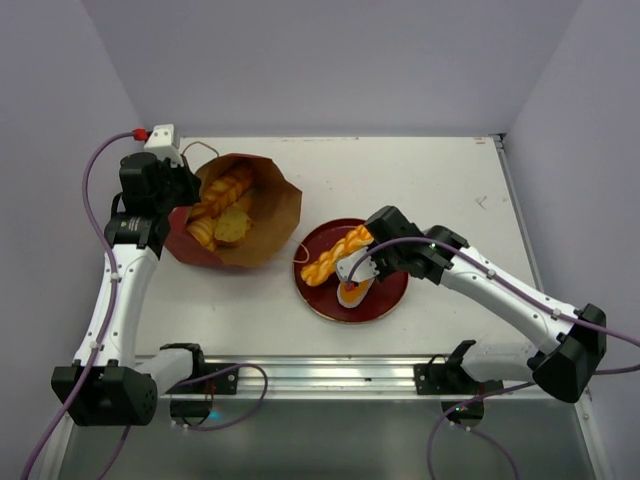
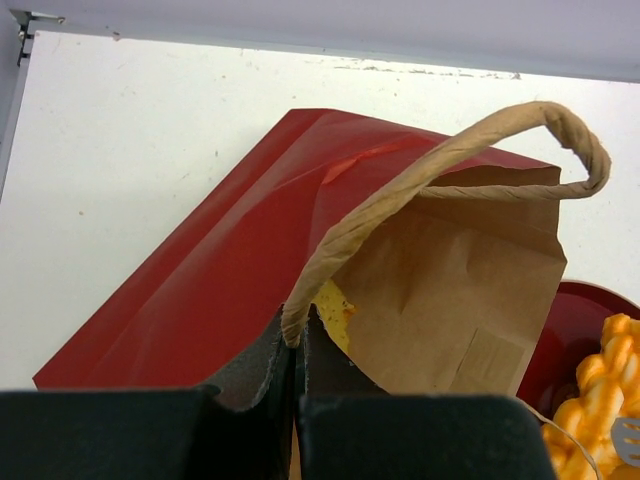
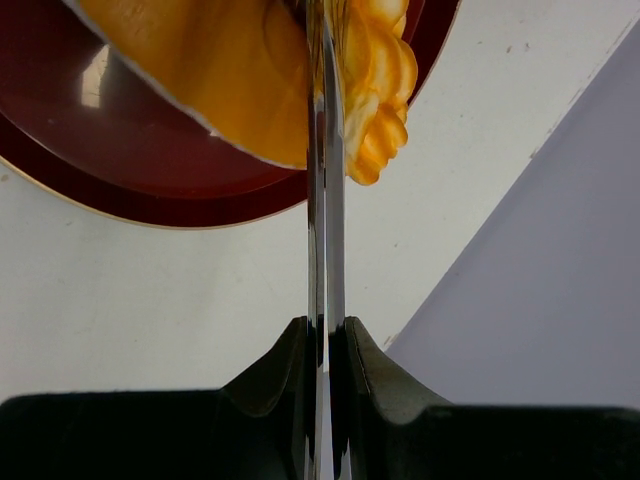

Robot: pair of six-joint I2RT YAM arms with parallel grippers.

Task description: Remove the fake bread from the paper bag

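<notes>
Bread partly hidden inside paper bag.

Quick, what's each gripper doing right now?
Left gripper: closed on the cord handle of the paper bag.
Right gripper: closed on a shiny metal serving utensil.

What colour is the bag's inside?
Brown kraft paper; the bag shows it best in the left wrist view.

In my left wrist view the plate and the twisted bread run off the right edge, and the paper bag wall hides what lies inside. In my right wrist view the top edge cuts the orange slab, and the serving utensil in my right claw looks like a thin sliver.
</notes>
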